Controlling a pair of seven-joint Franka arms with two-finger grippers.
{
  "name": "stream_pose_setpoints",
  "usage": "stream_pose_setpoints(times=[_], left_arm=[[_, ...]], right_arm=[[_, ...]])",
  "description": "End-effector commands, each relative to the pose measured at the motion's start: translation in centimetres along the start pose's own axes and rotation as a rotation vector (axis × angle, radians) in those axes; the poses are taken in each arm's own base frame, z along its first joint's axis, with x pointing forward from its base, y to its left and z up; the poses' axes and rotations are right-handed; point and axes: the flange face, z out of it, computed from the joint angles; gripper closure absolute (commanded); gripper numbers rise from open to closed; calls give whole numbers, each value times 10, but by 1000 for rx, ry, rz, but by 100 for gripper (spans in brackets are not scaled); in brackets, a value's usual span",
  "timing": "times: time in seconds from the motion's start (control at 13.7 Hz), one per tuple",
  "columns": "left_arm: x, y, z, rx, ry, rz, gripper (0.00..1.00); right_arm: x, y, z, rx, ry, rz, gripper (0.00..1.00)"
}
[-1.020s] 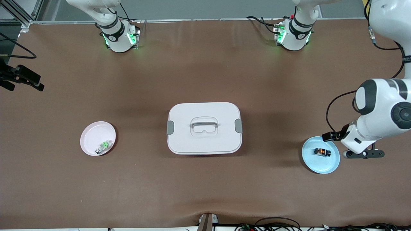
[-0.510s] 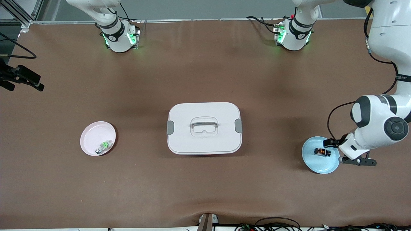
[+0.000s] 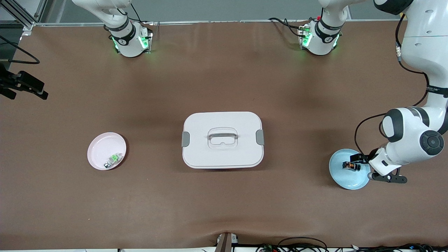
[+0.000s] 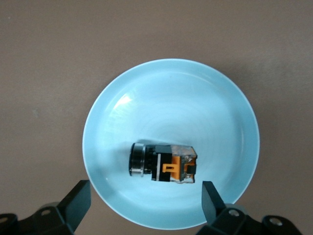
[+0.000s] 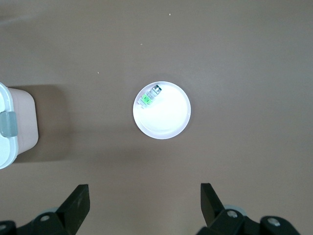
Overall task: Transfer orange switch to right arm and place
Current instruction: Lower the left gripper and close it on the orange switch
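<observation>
The blue plate [image 3: 344, 178] sits nearest the camera at the left arm's end of the counter [image 3: 224, 210]; the switch [image 3: 351, 166] lies in it on its side, untouched; the left gripper [image 4: 145, 203] hangs over the plate with jaws spread wide and empty, the switch showing between them in the wrist view. The pink plate [image 3: 101, 148] at the right arm's end holds a small green part [image 3: 112, 159]; a white lidded box [image 3: 222, 139] stands mid-counter between the plates. The right gripper [image 5: 144, 205] waits high over the pink plate, jaws released and holding nothing. By my reading the task has barely begun; the pick-up, the hand-over to the right arm and the placing are all left.
</observation>
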Motion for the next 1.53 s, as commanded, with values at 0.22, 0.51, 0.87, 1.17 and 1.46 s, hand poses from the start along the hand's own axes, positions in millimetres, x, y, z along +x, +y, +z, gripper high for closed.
stream_pose_setpoints(times=[0.22, 0.51, 0.87, 1.17, 1.46], left_arm=[[5, 1, 23, -18, 32, 54, 0], [4, 6, 31, -21, 23, 100, 0], [3, 8, 44, -25, 14, 111, 0], [2, 7, 51, -28, 8, 134, 8], [2, 7, 52, -29, 6, 134, 45]], right_arm=[[0, 1, -1, 2, 6, -5, 0], [0, 1, -1, 2, 6, -5, 0], [0, 1, -1, 2, 6, -5, 0], [0, 1, -1, 2, 6, -5, 0], [0, 1, -1, 2, 6, -5, 0]])
